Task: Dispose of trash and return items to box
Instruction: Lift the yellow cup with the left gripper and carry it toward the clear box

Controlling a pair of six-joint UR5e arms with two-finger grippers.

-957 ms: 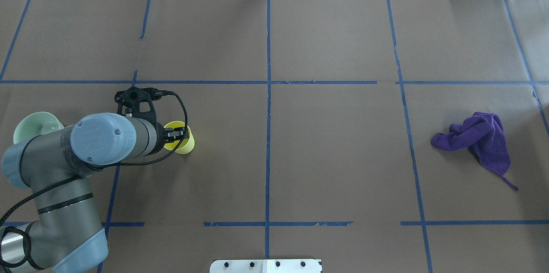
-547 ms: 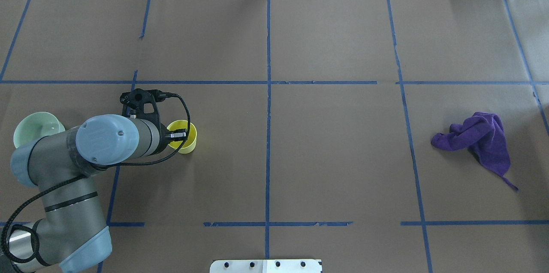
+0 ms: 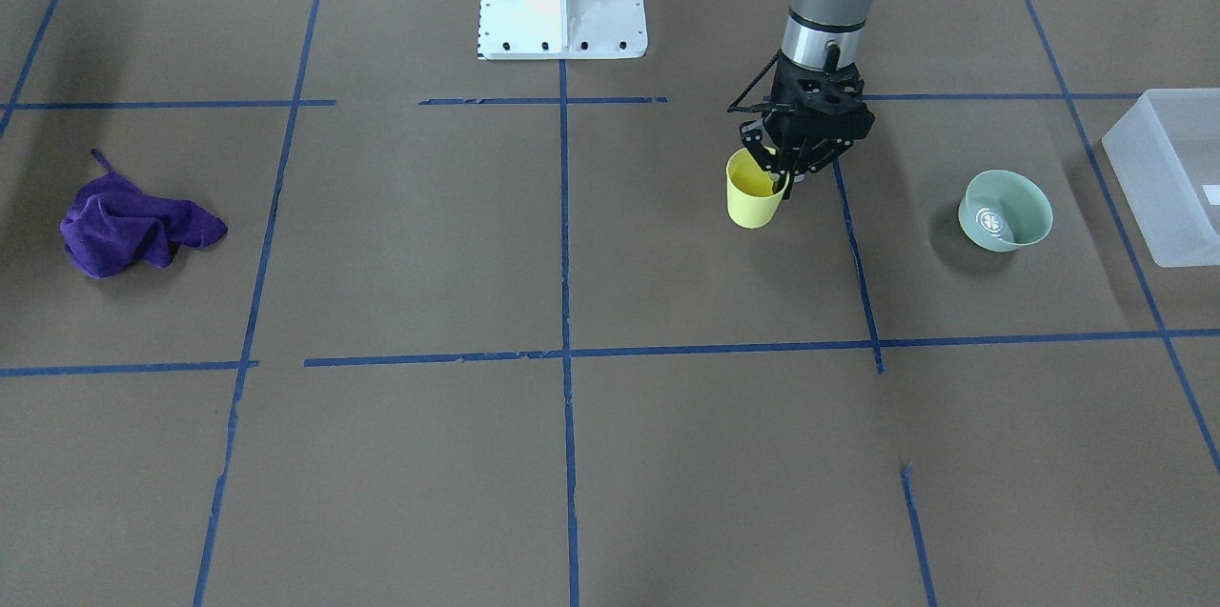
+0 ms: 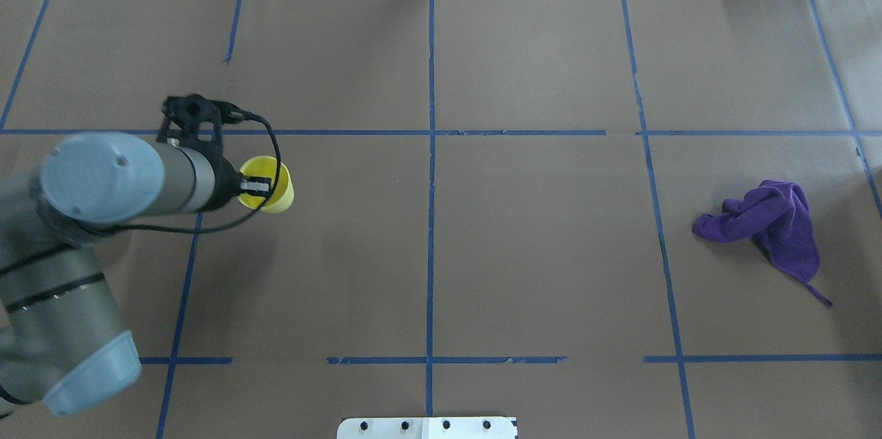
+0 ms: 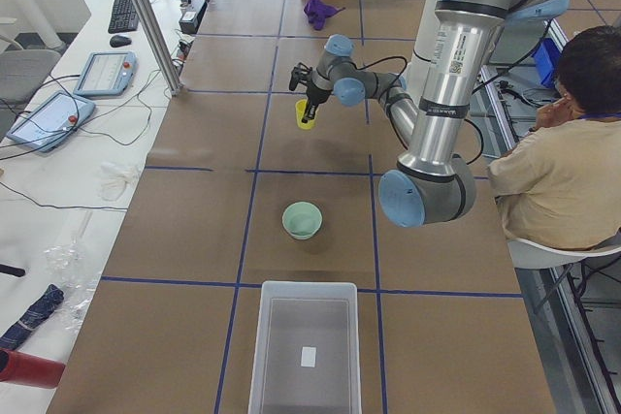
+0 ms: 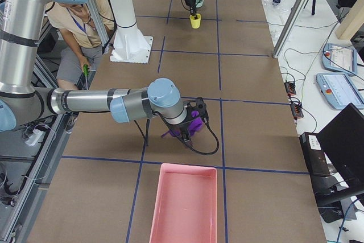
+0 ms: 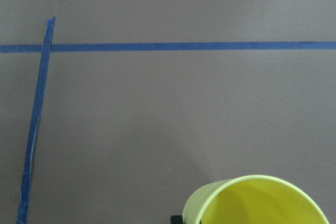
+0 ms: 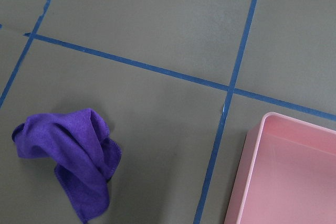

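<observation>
The yellow cup is held by the left claw, which is pinched tight on the cup's rim, with one finger inside and one outside. The rim is likely chosen because the wall there is thin enough to be squeezed. The cup seems to be lifted a little off the counter and tipped a bit. It is probably meant for the white box, set at the counter's end on the robot's left. The green bowl is sitting between cup and box, not yet picked up. The purple rag is lying far off on the other side, near a pink tray, where it is probably meant to be dropped. The right claw is hung high up, off to the rag's side towards the pink tray. Whether it is open or closed cannot be told.
</observation>
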